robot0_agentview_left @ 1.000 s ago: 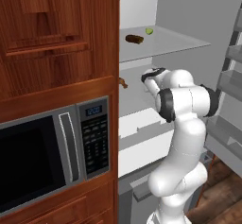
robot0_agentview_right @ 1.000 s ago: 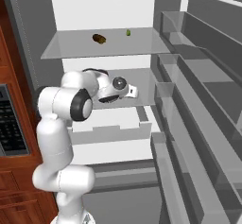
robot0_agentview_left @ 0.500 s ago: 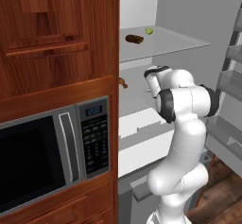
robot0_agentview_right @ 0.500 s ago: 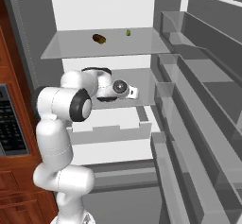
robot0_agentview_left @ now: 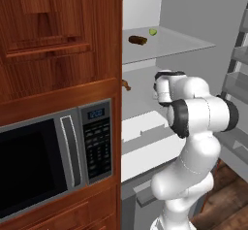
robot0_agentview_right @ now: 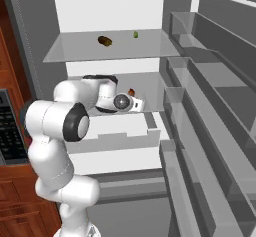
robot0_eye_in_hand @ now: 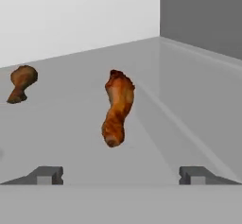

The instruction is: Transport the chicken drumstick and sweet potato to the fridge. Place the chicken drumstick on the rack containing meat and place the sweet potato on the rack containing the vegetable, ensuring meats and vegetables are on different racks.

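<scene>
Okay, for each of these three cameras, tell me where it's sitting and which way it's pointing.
Left base view: behind the arm's left, facing the microwave and the open fridge; the white arm rises lower right.
Right base view: behind the arm's right, facing the fridge's shelves and door bins; the arm rises lower left.
Hand view: on the hand, looking along a shelf at two drumsticks; the gripper stands open.
Both base views share the sweet potato and green vegetable on the upper shelf.
</scene>
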Motion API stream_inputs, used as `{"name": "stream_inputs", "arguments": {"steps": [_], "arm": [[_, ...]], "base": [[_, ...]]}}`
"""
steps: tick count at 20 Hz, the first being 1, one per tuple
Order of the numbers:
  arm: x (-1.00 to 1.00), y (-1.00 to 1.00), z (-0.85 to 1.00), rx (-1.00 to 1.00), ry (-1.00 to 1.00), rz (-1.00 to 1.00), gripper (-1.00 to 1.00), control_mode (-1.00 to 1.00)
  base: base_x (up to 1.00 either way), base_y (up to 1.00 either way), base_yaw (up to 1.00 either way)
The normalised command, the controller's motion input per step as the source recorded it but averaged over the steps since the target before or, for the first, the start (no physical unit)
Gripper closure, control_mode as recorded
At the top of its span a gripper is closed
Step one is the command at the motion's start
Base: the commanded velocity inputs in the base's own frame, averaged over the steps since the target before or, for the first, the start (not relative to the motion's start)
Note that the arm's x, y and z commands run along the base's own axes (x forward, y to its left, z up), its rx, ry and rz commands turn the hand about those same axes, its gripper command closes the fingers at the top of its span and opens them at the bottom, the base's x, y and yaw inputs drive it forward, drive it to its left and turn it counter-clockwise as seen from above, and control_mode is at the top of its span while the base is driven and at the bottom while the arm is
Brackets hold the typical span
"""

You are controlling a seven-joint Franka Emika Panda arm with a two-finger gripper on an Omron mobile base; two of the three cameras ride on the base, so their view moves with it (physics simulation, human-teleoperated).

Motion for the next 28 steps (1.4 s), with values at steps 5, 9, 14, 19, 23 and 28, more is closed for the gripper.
{"name": "stream_inputs", "arguments": {"steps": [5, 9, 14, 19, 23, 28], "arm": [[-0.61, 0.0, 0.54, 0.0, 0.0, -0.06, -1.0, -1.0], [-0.42, 0.0, 0.95, 0.0, 0.0, -0.07, -1.0, -1.0], [-0.5, 0.0, 0.85, 0.0, 0.04, -0.07, -1.0, -1.0], [-0.79, 0.0, 0.65, 0.0, 0.03, -0.1, -1.0, -1.0], [-0.73, 0.0, 0.9, 0.0, 0.03, -0.12, -1.0, -1.0], [-0.66, 0.0, 1.0, 0.0, 0.0, -0.1, -1.0, -1.0]], "base": [[0.0, 0.0, 0.0], [0.0, 0.0, 0.0], [0.0, 0.0, 0.0], [0.0, 0.0, 0.0], [0.0, 0.0, 0.0], [0.0, 0.0, 0.0]]}}
